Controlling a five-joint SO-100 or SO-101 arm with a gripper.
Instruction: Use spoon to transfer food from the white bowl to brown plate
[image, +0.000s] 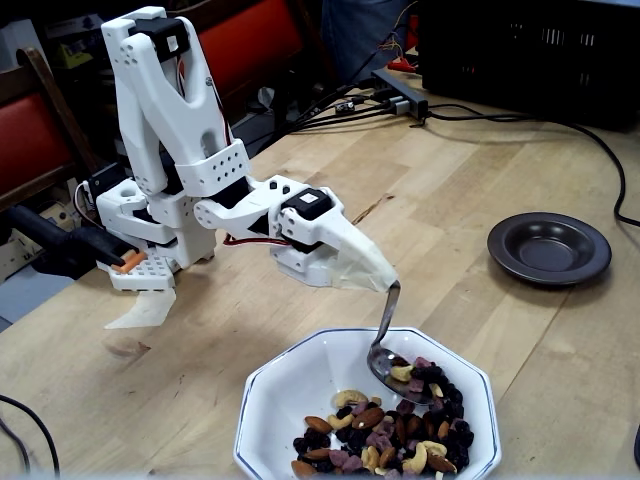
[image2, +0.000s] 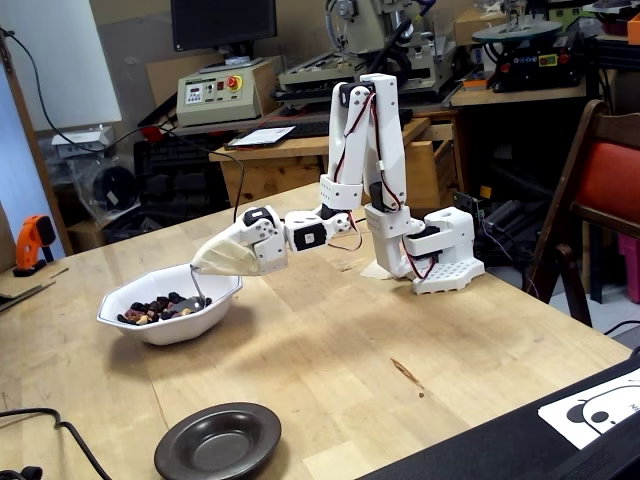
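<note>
Spoon (image: 388, 340) held in my gripper (image: 385, 283), jaws closed on the top of its bent handle under a pale wrap; its oval bowl sits down in the white bowl (image: 290, 385), resting against the food (image: 400, 425) with a cashew on it. Food heaped toward the bowl's right side in a fixed view; the left of the bowl bare. Brown plate (image: 549, 247) empty, well apart on the tabletop (image: 480, 330), upper right in that view. In the other fixed view the plate (image2: 217, 441) lies nearer the camera than the bowl (image2: 170, 322). Black cables (image: 590, 140) run behind the plate. Red chair (image2: 610, 185) stands beside my base.
</note>
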